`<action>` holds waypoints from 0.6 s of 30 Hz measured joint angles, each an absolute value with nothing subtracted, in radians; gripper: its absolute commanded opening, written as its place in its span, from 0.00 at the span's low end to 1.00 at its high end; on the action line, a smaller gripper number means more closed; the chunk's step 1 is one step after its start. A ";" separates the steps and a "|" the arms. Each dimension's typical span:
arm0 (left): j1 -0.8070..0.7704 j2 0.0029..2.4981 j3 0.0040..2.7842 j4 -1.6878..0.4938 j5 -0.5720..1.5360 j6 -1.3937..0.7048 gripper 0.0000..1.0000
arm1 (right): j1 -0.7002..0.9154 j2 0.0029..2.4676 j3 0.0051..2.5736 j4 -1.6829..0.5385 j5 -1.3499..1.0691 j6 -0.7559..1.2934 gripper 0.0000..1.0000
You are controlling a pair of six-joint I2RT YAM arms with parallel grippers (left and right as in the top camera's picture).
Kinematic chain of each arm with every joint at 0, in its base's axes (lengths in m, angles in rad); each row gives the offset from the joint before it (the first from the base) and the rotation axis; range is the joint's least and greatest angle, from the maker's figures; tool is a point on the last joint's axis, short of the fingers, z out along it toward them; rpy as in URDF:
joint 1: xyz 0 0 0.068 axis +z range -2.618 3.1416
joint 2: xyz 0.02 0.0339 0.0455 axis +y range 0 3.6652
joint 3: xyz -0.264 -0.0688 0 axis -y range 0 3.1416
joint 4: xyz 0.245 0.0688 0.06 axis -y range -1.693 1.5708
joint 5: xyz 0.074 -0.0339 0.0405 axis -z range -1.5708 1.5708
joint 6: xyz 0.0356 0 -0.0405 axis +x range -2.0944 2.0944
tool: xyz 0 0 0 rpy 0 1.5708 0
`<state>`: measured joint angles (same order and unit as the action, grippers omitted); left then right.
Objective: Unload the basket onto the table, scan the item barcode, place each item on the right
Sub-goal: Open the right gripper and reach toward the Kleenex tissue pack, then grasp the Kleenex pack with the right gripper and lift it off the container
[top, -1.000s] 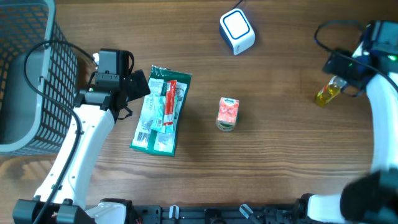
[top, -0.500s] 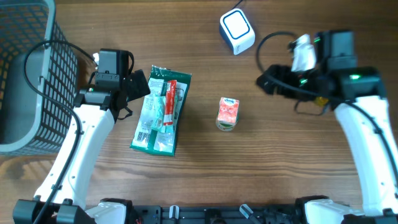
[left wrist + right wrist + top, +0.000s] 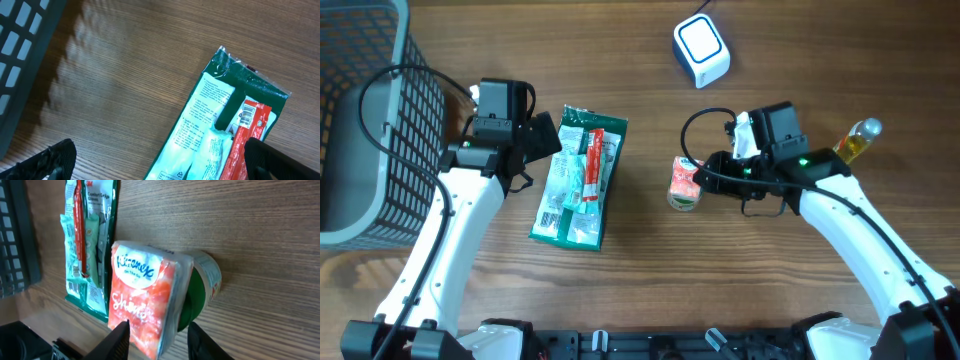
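Swung over, right gripper (image 3: 704, 179) straddles the tissue pack (image 3: 685, 184), perhaps touching it.

Overhead: bright, even room light, wooden table (image 3: 800, 60) grain crisp, shadows faint and soft-edged. Left wrist cam: jagged basket shadow (image 3: 80, 45) on wood upper left, mild sheen on green packet (image 3: 235, 107), left gripper fingertips (image 3: 55, 160) dark, kinda soft. Right wrist cam: tissue pack (image 3: 145, 305) sharp, wrapper bit glossy, bottom edge murky.

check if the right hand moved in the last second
Yes. The right hand swung left, from beside the yellow bottle to the Kleenex pack, below the white scanner.
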<state>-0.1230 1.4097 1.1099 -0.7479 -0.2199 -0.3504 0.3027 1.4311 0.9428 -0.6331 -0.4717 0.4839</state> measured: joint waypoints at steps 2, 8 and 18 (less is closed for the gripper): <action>-0.123 1.410 1.110 -0.748 -0.220 -0.350 1.00 | 0.303 1.431 0.937 -0.616 -0.472 0.488 0.34; -0.123 1.410 1.110 -0.748 -0.220 -0.350 1.00 | 0.303 1.431 0.936 -0.604 -0.471 0.497 0.33; -0.123 1.410 1.110 -0.748 -0.220 -0.350 1.00 | 0.313 1.431 0.936 -0.589 -0.471 0.497 0.33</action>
<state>-0.1230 1.4097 1.1099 -0.7483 -0.2199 -0.3504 0.3130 1.4311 0.9356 -0.5888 -0.4706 0.4973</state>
